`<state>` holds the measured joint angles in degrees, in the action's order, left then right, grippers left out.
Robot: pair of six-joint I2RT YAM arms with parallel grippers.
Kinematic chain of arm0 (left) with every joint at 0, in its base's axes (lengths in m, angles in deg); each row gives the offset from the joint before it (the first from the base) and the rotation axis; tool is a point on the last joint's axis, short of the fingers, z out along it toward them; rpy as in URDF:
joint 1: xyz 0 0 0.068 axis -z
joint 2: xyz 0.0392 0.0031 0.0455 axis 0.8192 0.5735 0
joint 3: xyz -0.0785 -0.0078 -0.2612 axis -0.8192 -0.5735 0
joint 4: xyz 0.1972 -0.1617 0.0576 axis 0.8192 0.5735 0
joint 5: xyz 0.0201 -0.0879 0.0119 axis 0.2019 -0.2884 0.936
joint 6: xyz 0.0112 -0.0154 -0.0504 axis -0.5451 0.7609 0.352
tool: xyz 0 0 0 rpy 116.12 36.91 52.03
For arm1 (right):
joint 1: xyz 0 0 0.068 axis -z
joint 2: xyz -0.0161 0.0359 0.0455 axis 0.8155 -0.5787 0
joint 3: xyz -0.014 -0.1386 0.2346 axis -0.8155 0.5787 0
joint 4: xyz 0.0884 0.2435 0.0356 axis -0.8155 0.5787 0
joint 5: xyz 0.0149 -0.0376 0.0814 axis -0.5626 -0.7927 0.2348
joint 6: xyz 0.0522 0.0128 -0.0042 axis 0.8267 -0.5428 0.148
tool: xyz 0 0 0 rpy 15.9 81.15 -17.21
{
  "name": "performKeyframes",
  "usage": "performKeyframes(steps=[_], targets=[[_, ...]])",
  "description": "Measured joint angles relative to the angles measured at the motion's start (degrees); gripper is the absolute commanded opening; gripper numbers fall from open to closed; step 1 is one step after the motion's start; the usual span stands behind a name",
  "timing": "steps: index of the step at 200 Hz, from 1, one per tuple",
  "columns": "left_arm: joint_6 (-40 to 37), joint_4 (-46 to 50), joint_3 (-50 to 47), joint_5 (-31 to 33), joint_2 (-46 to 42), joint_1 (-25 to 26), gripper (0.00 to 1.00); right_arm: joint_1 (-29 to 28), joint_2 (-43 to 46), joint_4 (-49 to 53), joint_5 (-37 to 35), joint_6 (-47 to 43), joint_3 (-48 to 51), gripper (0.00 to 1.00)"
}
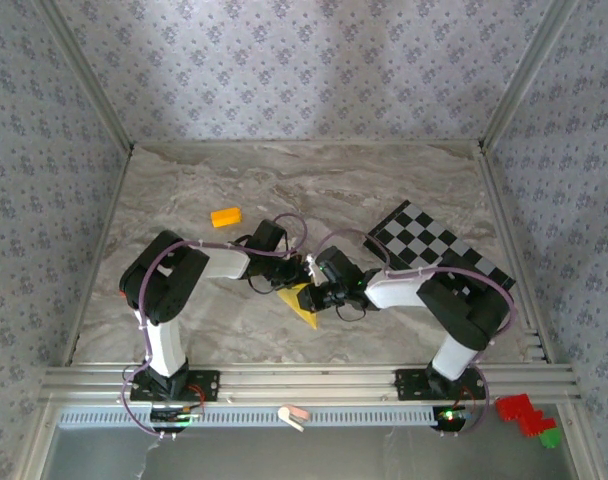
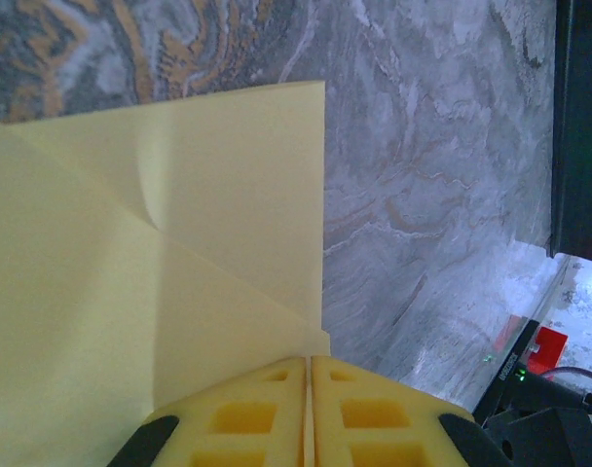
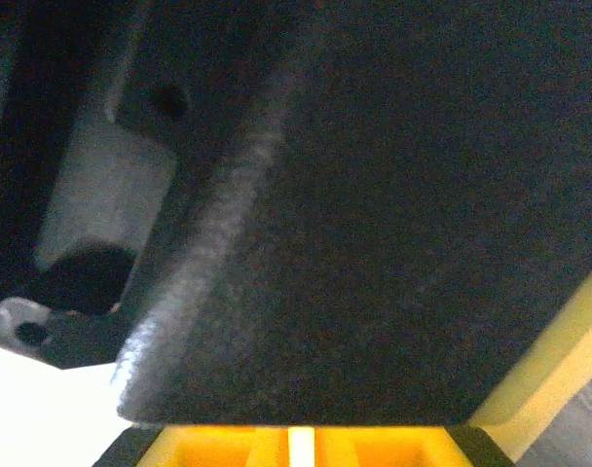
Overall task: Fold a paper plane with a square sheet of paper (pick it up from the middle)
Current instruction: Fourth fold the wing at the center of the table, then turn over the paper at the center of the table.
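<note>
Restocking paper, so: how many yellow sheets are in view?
1: the yellow sheet, partly folded, lies near the middle of the table, a corner pinched by the left hand. Another could be hidden beneath it.

Pale-yellow paper (image 1: 302, 304), orange block (image 1: 225, 216), black-and-white checkered board (image 1: 439, 250), grey marbled table (image 1: 314, 180)

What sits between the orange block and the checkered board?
Top view: the left arm's black wrist and purple cable loops cross the marble table between the orange block and the checkered board.
</note>
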<state>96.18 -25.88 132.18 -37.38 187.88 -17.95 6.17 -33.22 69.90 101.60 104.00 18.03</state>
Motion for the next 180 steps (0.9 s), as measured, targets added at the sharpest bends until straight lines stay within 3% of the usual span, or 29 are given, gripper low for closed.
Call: performKeyframes(steps=[180], targets=[[-2.3, -0.9, -0.1, -3.7, 1.5, -1.5, 0.09, -8.3, 11.1, 6.8, -4.9, 2.9, 8.2, 0.1]])
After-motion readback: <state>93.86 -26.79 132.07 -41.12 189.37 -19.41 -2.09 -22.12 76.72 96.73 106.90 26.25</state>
